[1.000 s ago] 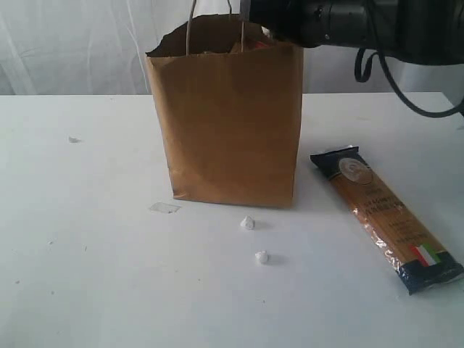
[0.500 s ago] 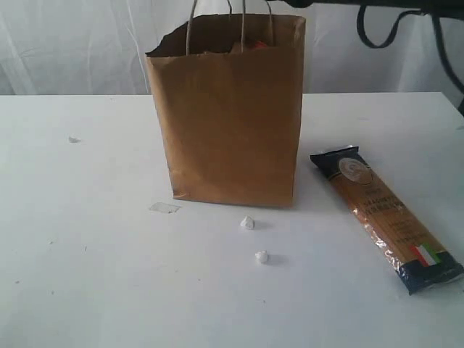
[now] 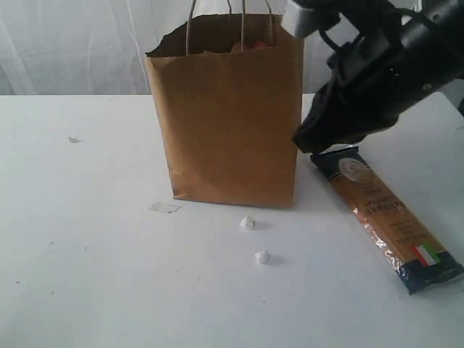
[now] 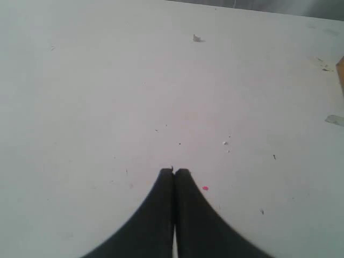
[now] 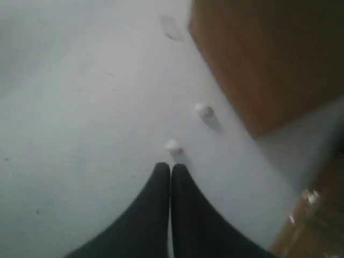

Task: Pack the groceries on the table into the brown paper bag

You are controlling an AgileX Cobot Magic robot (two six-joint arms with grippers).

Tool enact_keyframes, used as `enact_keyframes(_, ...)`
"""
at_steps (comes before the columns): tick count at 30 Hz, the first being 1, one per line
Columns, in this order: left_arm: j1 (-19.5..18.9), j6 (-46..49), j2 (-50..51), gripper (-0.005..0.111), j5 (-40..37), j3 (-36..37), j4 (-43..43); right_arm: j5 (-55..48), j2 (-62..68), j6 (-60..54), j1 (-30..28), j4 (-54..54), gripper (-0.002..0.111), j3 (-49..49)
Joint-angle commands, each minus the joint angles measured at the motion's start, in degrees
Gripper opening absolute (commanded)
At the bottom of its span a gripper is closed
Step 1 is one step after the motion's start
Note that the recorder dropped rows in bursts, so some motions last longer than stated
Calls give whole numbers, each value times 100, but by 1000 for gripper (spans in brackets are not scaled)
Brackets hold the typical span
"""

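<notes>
The brown paper bag (image 3: 225, 109) stands upright mid-table, with something red showing at its rim. The long spaghetti packet (image 3: 384, 214) lies flat on the table (image 3: 109, 254) to the bag's right. My right arm reaches down from the upper right. Its gripper (image 3: 304, 141) hangs beside the bag's right side, above the packet's far end. In the right wrist view this gripper (image 5: 171, 166) is shut and empty, over the table near the bag (image 5: 258, 59). My left gripper (image 4: 174, 171) is shut on nothing above bare table (image 4: 107, 80). It does not show in the exterior view.
Two white crumbs (image 3: 248, 222) (image 3: 262, 257) lie in front of the bag, and a flat scrap (image 3: 164, 208) lies at its front left corner. A speck (image 3: 74, 139) sits far left. A white curtain hangs behind the table.
My right arm has swung down from above the bag's mouth to the bag's right side, over the packet's far end. Its jaws have closed. The left gripper is unchanged.
</notes>
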State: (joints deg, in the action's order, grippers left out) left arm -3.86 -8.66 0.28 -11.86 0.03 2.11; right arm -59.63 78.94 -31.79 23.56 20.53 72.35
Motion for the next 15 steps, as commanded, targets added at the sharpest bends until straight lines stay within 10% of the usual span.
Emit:
enact_keyframes(1,-11,-16,-28,0,27,-3,38,69,49,1393,-15,-1021,0,26)
enact_keyframes(15,-11,-16,-28,0,27,-3,38,1292,353,2975,1881,-2910,0,-849)
